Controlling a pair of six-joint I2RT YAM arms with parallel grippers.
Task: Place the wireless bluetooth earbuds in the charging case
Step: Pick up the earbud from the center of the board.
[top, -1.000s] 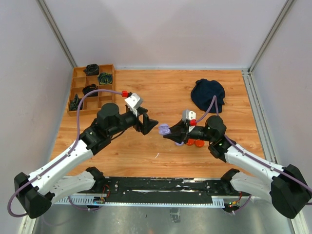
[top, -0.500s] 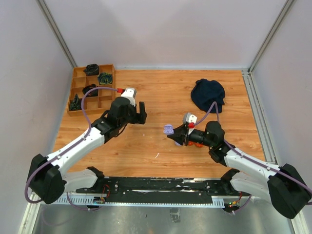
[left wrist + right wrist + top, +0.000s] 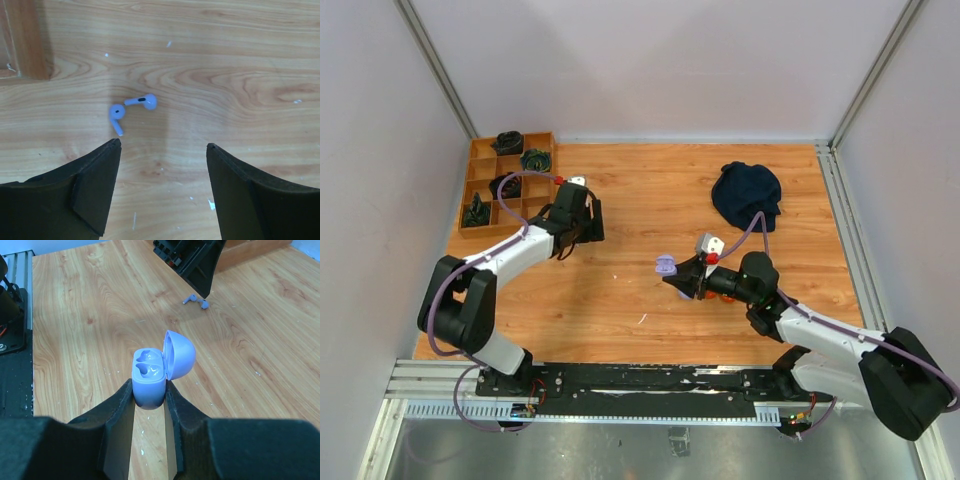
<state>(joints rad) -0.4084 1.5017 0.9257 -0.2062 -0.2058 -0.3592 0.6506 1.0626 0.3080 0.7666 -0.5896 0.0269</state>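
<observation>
Two pale lilac earbuds (image 3: 141,101) lie side by side on the wooden table, just ahead of my left gripper (image 3: 164,145), which hovers open above the boards with nothing between its fingers. The right wrist view shows the same earbuds (image 3: 196,301) farther off, below the left gripper's dark fingers (image 3: 200,265). My right gripper (image 3: 149,387) is shut on the lilac charging case (image 3: 149,377). The case's lid stands open and its two moulded wells face up, empty. In the top view the case (image 3: 665,266) is held near the table's middle, to the right of the left gripper (image 3: 582,222).
A wooden compartment tray (image 3: 510,185) with dark items stands at the back left; its corner (image 3: 25,45) shows near the earbuds. A dark blue cloth (image 3: 747,195) lies at the back right. Orange-red round pieces (image 3: 725,295) lie under the right arm.
My left arm has swung away from the centre to the left, toward the tray, and now hangs over the earbuds. The right gripper with the case shifted slightly right and stays shut.
</observation>
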